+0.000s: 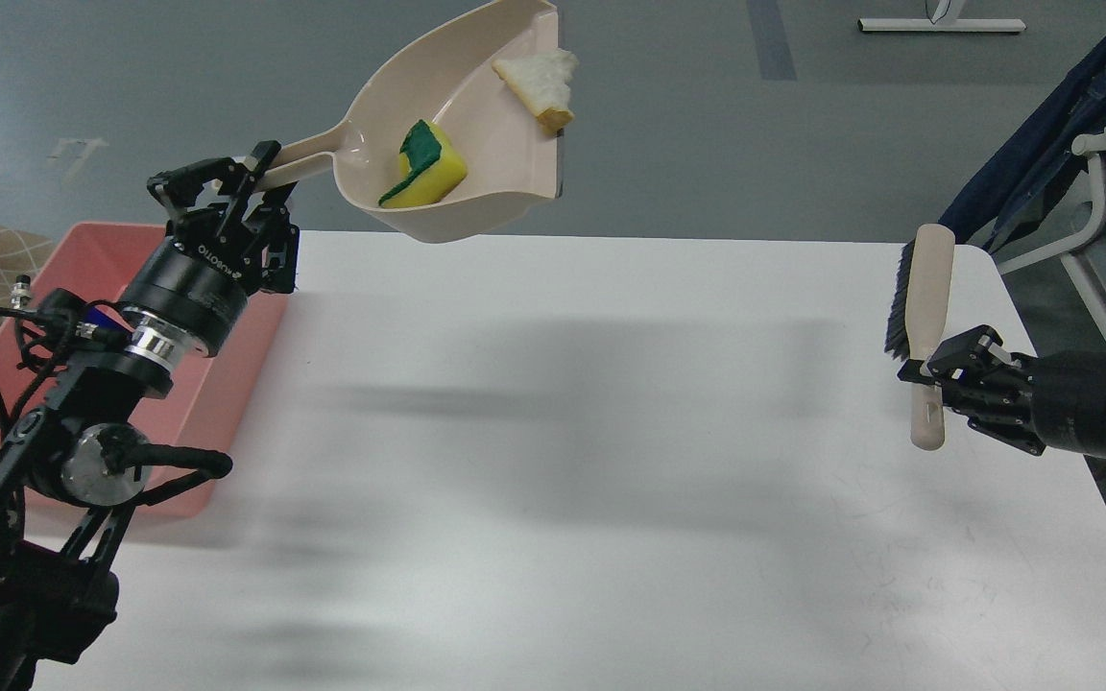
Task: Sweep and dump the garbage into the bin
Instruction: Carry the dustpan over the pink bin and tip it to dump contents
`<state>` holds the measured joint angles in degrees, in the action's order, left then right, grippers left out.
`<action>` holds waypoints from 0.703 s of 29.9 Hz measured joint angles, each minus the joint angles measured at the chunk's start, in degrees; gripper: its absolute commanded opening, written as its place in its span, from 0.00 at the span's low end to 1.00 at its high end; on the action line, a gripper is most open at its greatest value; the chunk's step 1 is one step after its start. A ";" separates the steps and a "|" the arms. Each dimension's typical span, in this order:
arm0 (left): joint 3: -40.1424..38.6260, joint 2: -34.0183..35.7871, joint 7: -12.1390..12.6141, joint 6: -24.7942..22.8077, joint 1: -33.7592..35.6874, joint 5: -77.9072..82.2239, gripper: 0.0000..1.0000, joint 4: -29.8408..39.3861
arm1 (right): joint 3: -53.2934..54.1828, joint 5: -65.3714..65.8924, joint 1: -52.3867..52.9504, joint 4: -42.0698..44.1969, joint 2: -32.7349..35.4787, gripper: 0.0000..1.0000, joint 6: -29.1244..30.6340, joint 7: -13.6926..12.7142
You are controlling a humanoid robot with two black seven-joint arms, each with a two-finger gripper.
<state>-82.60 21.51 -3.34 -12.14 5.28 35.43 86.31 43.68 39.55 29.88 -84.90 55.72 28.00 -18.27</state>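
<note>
White bench [611,461], grey floor [227,77] behind. "ROBOTIQ" on our left gripper [251,178], fingers clamping dustpan [457,144] w/ sponge [428,165] + bread strip [541,86] inside; right gripper [927,379] fingers clamp brush [925,317]. Pink bin [102,259] at bench's left.

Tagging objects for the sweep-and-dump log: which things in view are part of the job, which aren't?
Job:
sponge piece
bread strip
dustpan, held by left gripper
brush, held by right gripper
pink bin

Not job:
chair
floor stand

Upper centre of the frame: yellow-green sponge piece [425,166] and off-white bread-like strip [541,84] lie in the beige plastic dustpan [476,197]. Pink rectangular plastic tray [102,251] sits far left, beige-handled brush [924,321] far right, white desk [572,461] between.
</note>
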 measured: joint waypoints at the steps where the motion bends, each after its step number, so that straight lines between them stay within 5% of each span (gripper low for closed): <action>1: -0.72 0.34 0.04 -0.58 -0.53 -0.21 0.00 0.00 | 0.00 0.00 0.00 0.00 -0.04 0.00 0.00 0.00; 13: -14.56 6.09 0.17 -12.46 -11.72 -0.71 0.00 -1.91 | 0.08 0.00 0.00 -0.19 -0.17 0.00 0.00 0.00; 21: -23.46 10.92 0.17 -15.81 -14.88 -0.47 0.00 -10.93 | 0.09 0.00 -0.05 -0.79 -0.26 0.00 0.00 0.00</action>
<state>-106.06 32.43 -3.17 -27.95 -9.60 34.96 75.38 43.77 39.55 29.83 -85.69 55.46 28.00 -18.28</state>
